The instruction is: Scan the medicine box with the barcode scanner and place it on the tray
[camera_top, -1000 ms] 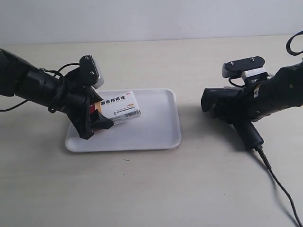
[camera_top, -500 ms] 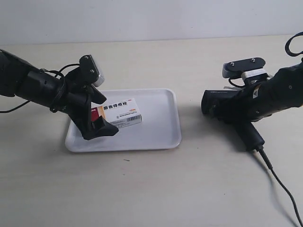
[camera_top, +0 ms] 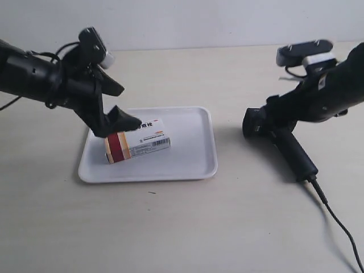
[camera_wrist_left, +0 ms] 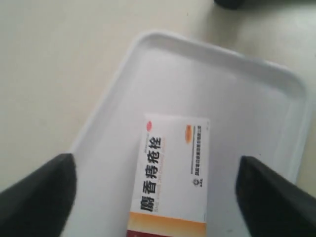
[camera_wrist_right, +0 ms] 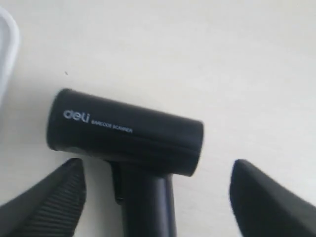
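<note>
Both arms have lifted since before. The left gripper (camera_top: 116, 111) now hangs spread and empty just above the medicine box (camera_top: 137, 141), which lies flat on the tray (camera_top: 193, 162). Right gripper (camera_wrist_right: 155, 197) spread, released over the barcode scanner (camera_top: 278, 142) lying on the table.

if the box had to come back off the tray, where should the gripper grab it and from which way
Probably from straight above, closing across the narrow width of the medicine box, fingers on its two long side faces near mid-length. It lies flat on the tray with its printed face up, so those sides are free. The left gripper is open above it, one finger to each side, so it would suit.
</note>
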You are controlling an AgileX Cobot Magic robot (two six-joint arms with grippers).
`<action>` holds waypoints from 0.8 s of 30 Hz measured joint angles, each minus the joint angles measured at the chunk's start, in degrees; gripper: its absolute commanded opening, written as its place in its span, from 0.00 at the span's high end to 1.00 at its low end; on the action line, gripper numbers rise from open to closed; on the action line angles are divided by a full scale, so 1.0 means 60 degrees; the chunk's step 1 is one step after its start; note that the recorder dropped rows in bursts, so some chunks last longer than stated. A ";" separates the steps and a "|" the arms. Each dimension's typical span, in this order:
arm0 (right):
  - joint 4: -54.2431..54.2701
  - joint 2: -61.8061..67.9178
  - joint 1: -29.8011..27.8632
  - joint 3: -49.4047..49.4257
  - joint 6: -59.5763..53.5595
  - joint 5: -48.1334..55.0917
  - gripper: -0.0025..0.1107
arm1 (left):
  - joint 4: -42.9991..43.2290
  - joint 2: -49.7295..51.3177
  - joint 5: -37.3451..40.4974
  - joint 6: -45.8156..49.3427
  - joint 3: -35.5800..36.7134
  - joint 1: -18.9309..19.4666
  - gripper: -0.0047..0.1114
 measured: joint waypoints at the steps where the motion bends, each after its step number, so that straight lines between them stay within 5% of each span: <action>1: 0.0002 -0.0522 0.0000 -0.0020 -0.0005 0.0207 0.66 | 0.0109 -0.0328 0.0019 -0.0370 0.0000 0.0046 0.74; 2: 0.0002 -0.0969 0.0000 -0.0020 -0.0020 0.0329 0.78 | 0.0222 -0.0599 0.0040 -0.0681 0.0000 0.0092 0.91; 4: 0.0002 -0.2170 0.0000 0.0017 -0.0043 0.0422 0.98 | 0.0460 -0.1302 0.0057 -0.1238 0.0076 0.0191 0.93; 15: 0.0332 -0.8422 0.0000 0.2799 0.0329 -0.1551 0.97 | -0.1312 -0.5418 -0.1639 -0.1634 0.2237 0.0253 0.92; 24: 0.0474 -1.0695 0.0000 0.4721 0.0329 -0.1562 0.97 | -0.4074 -0.7506 -0.2033 -0.0048 0.4597 0.0253 0.92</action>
